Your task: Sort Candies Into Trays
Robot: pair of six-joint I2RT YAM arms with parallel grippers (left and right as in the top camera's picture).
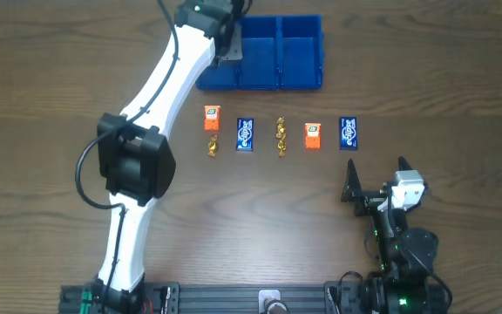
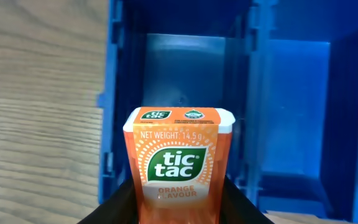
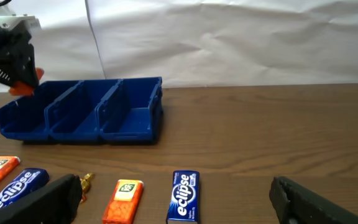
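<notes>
1. The left tool (image 1: 227, 44) pinches a small orange plastic mint box (image 2: 179, 165) upright over the left-end compartment of the blue plastic three-compartment tray (image 2: 110, 124).
2. The right tool (image 1: 377, 179) is raised near its base with its fingers spread, holding nothing.
3. On the brown wooden surface (image 1: 460, 87), in a row near the tray, lie orange boxes (image 1: 312, 135), blue flat packs (image 1: 246, 133) and gold-wrapped sweets (image 1: 281, 137).
</notes>
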